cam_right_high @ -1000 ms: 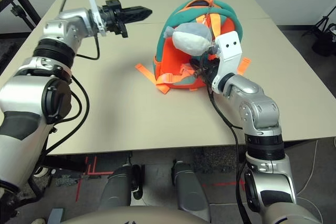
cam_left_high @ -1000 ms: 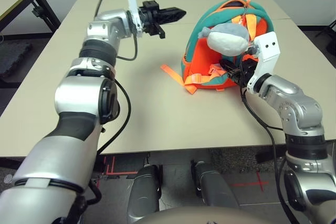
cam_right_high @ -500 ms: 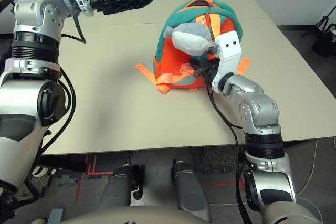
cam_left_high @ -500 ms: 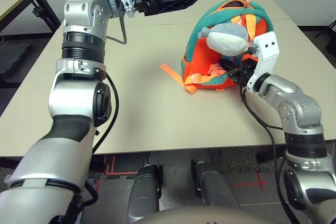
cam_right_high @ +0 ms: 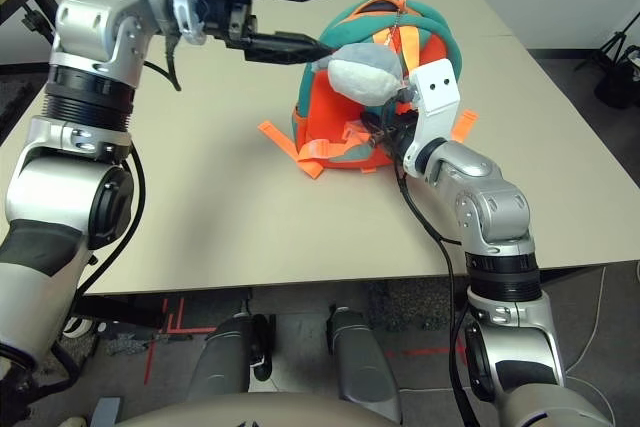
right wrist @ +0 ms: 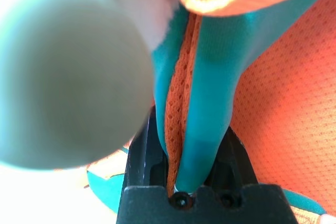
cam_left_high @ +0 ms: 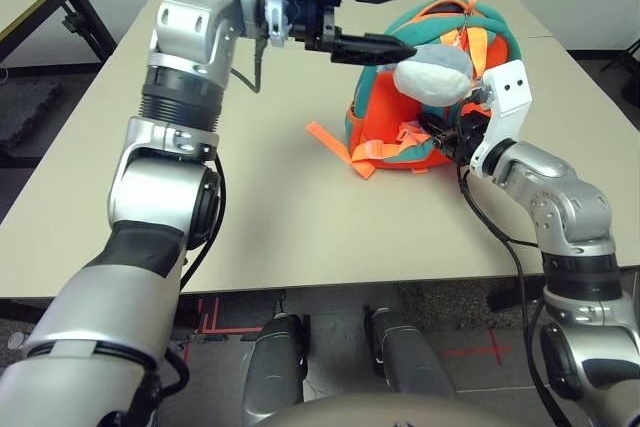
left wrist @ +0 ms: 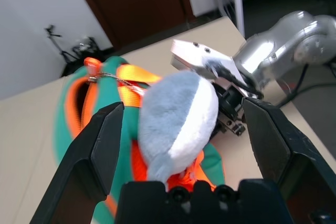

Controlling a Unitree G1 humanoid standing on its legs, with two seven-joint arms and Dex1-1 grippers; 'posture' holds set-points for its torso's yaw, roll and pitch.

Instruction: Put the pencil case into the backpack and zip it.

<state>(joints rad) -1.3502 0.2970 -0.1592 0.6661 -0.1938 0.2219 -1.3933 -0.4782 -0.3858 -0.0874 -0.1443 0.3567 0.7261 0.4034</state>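
Wide apart, the tapered black fingers of the left gripper [cam_left_high: 402, 20] hold nothing, with the lower one overlapping the grey-white plush toy [cam_left_high: 434, 81] in the left eye view; I cannot tell if they touch. Flat orange webbing [cam_left_high: 330, 141] juts left from the backpack [cam_left_high: 392, 112], a rounded form of smooth teal fabric and orange mesh on the pale, smooth table [cam_left_high: 270, 217]. Right of the webbing, the right gripper [cam_left_high: 440, 129] pinches the backpack's teal, orange-bound fabric edge [right wrist: 197, 129]
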